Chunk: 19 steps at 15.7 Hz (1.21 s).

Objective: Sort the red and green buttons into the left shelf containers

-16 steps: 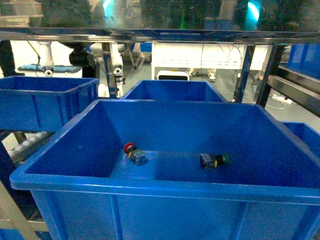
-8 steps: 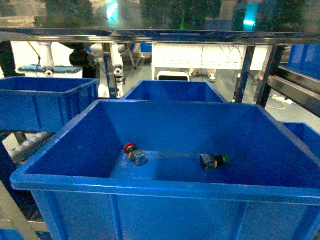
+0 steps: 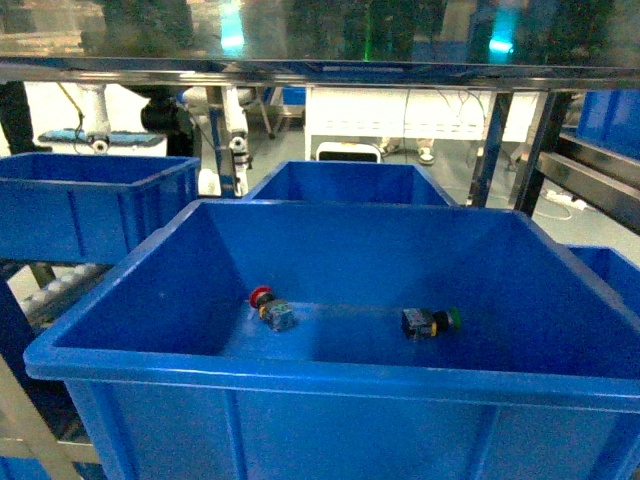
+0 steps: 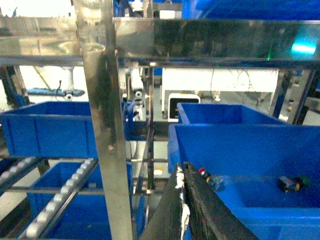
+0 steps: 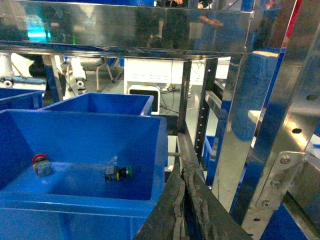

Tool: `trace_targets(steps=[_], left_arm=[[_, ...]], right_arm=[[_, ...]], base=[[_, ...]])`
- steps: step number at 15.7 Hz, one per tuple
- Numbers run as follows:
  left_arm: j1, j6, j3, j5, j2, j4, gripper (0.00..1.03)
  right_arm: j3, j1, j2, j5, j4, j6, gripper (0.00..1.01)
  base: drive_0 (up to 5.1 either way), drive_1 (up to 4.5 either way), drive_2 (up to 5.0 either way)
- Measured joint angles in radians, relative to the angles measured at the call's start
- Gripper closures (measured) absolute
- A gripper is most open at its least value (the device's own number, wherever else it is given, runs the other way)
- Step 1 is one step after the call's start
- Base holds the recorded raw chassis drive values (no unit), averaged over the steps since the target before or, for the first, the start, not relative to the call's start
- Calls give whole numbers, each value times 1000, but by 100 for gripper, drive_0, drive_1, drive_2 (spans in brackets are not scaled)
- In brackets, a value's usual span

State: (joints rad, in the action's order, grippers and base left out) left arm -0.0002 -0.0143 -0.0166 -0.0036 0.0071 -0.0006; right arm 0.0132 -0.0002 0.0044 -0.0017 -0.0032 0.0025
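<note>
Left gripper: the left gripper (image 4: 186, 172) sat low in its wrist view, its dark fingers pressed together with nothing between them, outside the near wall of the front bin and well apart from both buttons.
Right gripper: the right gripper (image 5: 183, 175) was likewise closed on nothing, its worn pads touching, just beyond the bin's right corner beside a steel shelf post (image 5: 272, 110).
Head view of arms: neither arm showed there.
Red button: the red button (image 3: 268, 306) lay on its side on the floor of the front bin (image 3: 330, 378), toward the left, cap pointing back-left.
Green button: the green button (image 3: 430, 321) lay on the same floor to the right, well apart from the red one, cap pointing right.
Left shelf containers: one blue bin (image 3: 90, 205) stood on the left rack, another bin (image 3: 345, 180) behind the front one; their insides could not be seen.
Change over the last second: the buttons kept their places and poses; the whole head view slid only very slightly, so the base or camera seemed to be settling.
Meaning for the task: judged from this, sorting had not begun; both buttons were still unpicked, and the jaws would need to part before a reach into the bin.
</note>
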Motion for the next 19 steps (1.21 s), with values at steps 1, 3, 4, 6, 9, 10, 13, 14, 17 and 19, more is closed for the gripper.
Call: trace_targets(steps=[1,3,4,6,9,10,13,14,17,19], left_arm=[[0,0,2,3,0,-8,101],[0,0,2,3,0,-2,101],[0,0,2,3,0,-4,101],[0,0,2,3,0,-4,101],[0,0,2,3,0,-4,88],[0,0,2,3,0,-4,78],[0,0,2,3,0,-3,46],[0,0,2,3,0,-3,35],[0,1,2,3,0,-3,3],[0,0,2,3,0,-3,5]], right_arm=[[0,0,0,0,0,0,99],[0,0,0,1,-2,0,99],[0,0,0,1,-1,0,99],[0,0,0,1,-2,0,99],[0,0,0,1,-1,0,82],[0,0,0,1,-1,0,72],[0,0,0,1,-1,0,39],[0,0,0,1,-1,0,28],[0,0,0,1,-1,0,2],[0,0,0,1,-2,0,3]], base=[[0,0,0],[0,0,0],[0,0,0],[0,0,0],[0,0,0],[0,0,0],[0,0,0],[0,0,0],[0,0,0],[0,0,0]])
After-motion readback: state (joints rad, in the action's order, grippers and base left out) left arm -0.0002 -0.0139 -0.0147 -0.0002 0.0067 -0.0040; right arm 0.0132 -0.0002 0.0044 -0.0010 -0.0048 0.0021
